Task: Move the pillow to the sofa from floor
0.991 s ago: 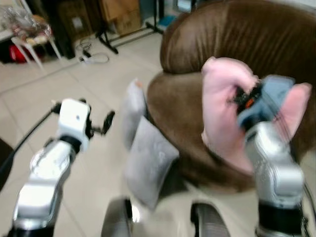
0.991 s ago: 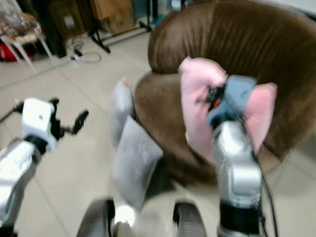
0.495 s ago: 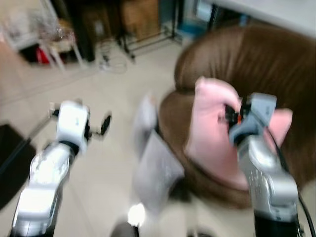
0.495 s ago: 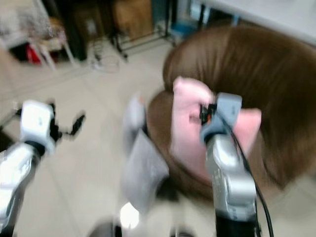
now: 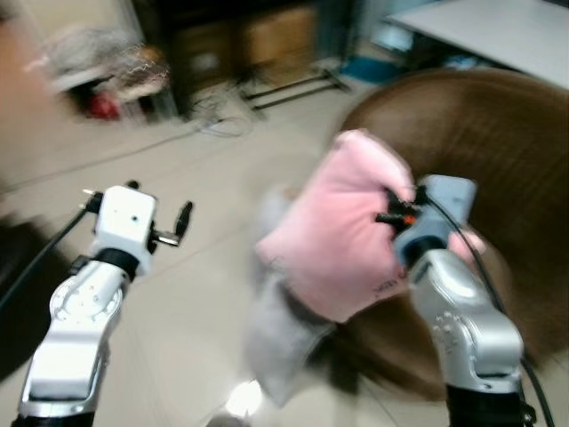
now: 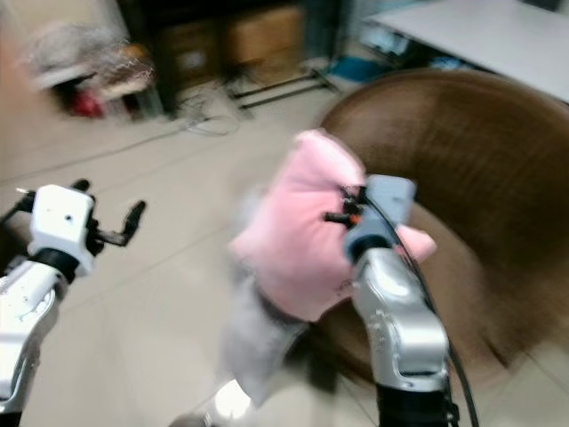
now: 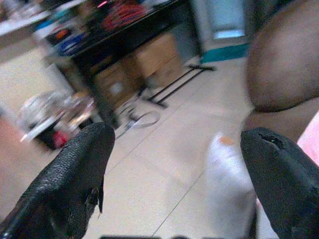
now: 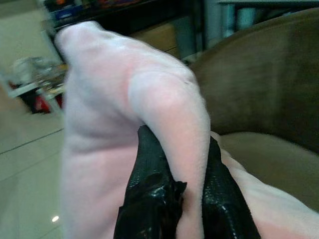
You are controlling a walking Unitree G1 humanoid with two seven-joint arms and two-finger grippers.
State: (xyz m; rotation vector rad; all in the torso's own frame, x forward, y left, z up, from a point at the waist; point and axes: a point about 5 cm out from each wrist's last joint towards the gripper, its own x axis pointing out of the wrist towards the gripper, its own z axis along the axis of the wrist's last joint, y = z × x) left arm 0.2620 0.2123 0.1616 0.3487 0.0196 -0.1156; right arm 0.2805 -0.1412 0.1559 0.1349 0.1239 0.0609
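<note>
A pink pillow [image 5: 333, 236] hangs in the air in front of the brown sofa [image 5: 471, 133], pinched by my right gripper [image 5: 391, 205], which is shut on a fold of it. In the right wrist view the two black fingers [image 8: 149, 199] squeeze the pink pillow [image 8: 124, 124], with the sofa's back [image 8: 254, 84] behind. My left gripper [image 5: 164, 227] is raised over the tiled floor at the left, open and holding nothing; its fingers [image 7: 75, 174] stand wide apart.
Grey pillows [image 5: 276, 329] lean against the sofa's front on the floor. A black desk with cardboard boxes [image 5: 267, 36] and cables [image 5: 222, 120] stands at the back. A white table [image 5: 484, 31] is behind the sofa. Pale tiled floor [image 5: 196, 302] spreads to the left.
The camera has swung, so the whole scene has shifted. The pink pillow, still in my right gripper, now hangs more to the left, off the sofa's seat edge.
</note>
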